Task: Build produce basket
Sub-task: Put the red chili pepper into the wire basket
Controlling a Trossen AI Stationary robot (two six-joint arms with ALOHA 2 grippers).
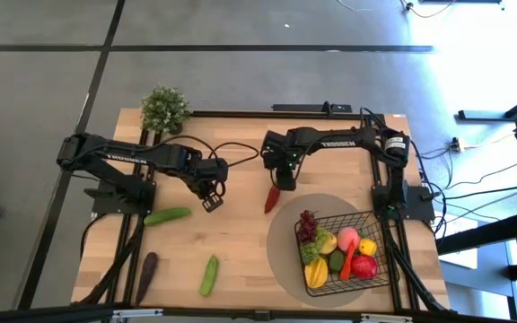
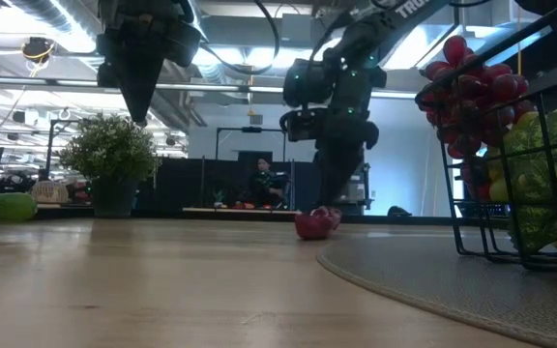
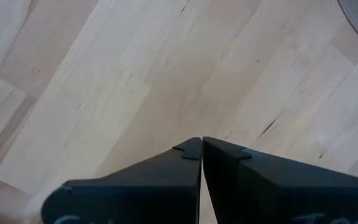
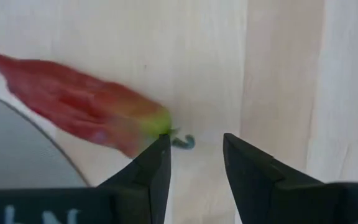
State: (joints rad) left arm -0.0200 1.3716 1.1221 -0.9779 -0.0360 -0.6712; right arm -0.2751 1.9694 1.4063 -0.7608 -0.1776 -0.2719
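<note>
Red toy chili [image 4: 82, 102] lies on the wooden table [image 1: 240, 260], just beside the black wire-mesh basket [image 1: 377, 269]. Right gripper [image 4: 194, 168], fingers partly apart, empty, at its stem; left gripper [image 3: 201, 149] closed, empty.

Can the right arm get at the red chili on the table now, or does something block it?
Probably yes. The right gripper hangs right over the red chili, jaws parted at its green stem end. The chili lies alone on bare wood beside the grey mat; nothing covers it.
</note>
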